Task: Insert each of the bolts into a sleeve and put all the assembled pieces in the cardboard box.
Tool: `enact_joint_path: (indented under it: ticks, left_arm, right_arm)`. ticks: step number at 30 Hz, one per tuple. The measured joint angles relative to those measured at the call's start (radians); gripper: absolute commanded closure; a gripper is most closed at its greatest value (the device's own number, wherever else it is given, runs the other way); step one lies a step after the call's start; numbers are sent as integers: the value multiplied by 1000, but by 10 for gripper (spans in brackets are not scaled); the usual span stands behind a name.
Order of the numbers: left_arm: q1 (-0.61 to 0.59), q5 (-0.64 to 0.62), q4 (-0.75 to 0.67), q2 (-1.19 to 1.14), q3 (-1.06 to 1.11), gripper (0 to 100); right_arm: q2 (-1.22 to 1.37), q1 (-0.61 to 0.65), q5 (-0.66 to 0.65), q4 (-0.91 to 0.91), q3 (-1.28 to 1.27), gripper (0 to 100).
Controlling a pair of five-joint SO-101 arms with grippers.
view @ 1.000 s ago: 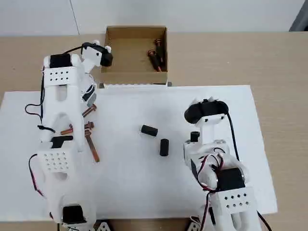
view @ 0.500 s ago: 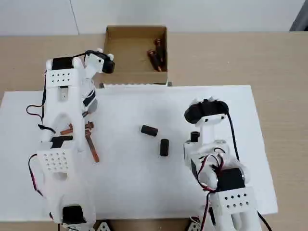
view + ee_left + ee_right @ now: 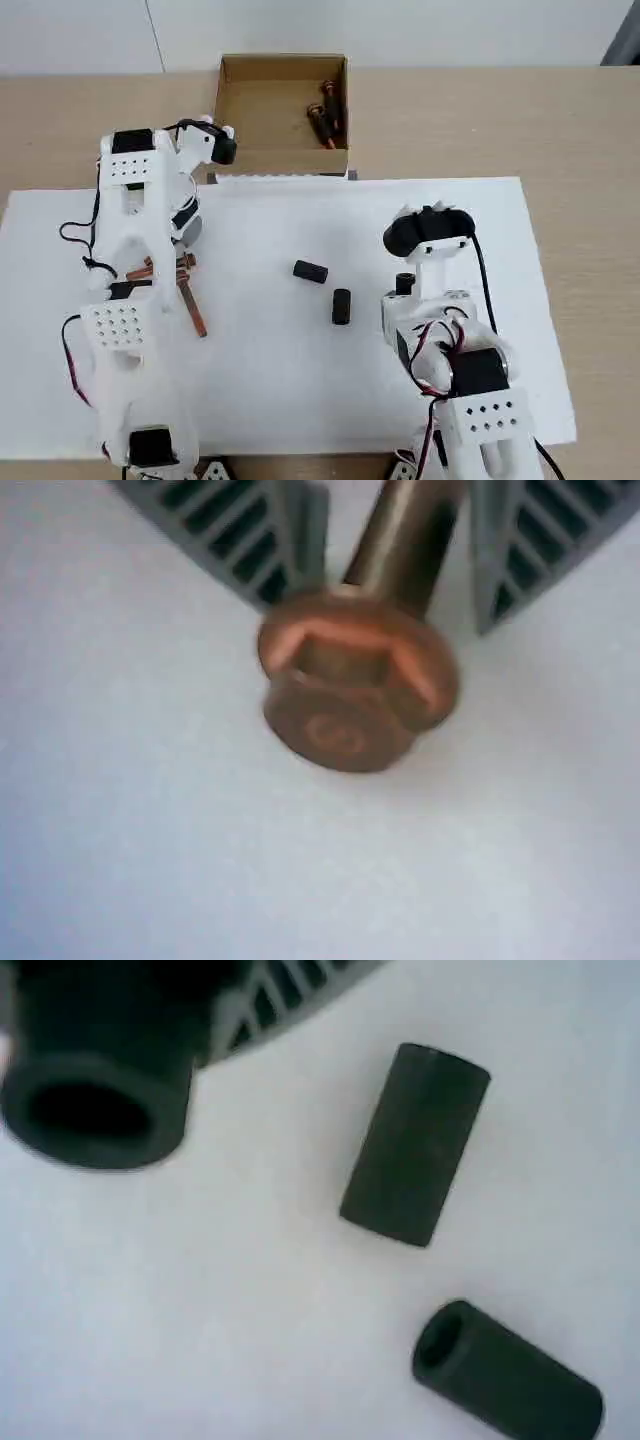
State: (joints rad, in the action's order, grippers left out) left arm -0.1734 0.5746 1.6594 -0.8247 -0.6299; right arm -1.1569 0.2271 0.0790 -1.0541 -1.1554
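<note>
Across the wooden table (image 3: 580, 120) lay a white sheet (image 3: 260, 400), with open room at its middle and along its near edge between the two arms. Just beyond the sheet's far edge sat the cardboard box (image 3: 283, 60), open-topped, with assembled pieces (image 3: 326, 112) by its right wall.

On the sheet's left side, the left gripper (image 3: 390, 615) was down over a bolt (image 3: 350, 705). Its ribbed fingers (image 3: 230, 540) stood slightly spread, one on each side of the shank, not visibly clamping it. The bolt's long axis ran back between them, with the hex head out past the fingertips toward the wrist camera.

The right gripper (image 3: 404, 290) pinched the held sleeve (image 3: 95, 1100) upright, its bore open to the wrist camera.

At mid-sheet, apart from both grippers, the nearer sleeve (image 3: 341, 306) lay pointing toward the box, and the farther sleeve (image 3: 311, 271) lay slanted across. Three loose bolts (image 3: 192, 305) lay beside the left arm.
</note>
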Motion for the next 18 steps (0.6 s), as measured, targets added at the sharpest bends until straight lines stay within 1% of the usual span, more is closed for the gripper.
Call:
enact_joint_path:
  ticks: [3, 7, 12, 18]
  left_arm:
    - [2, 0, -11, -2, 0, 994]
    - [6, 2, -3, -9, -18, 995]
    - [6, 0, 74, -29, -121, 995]
    - [18, -8, 66, -38, -258, 995]
  right_arm:
    - [0, 0, 0, 0, 0, 995]
    - [0, 0, 0, 0, 0, 995]
    - [0, 0, 0, 0, 0, 995]
    - [0, 0, 0, 0, 43, 995]
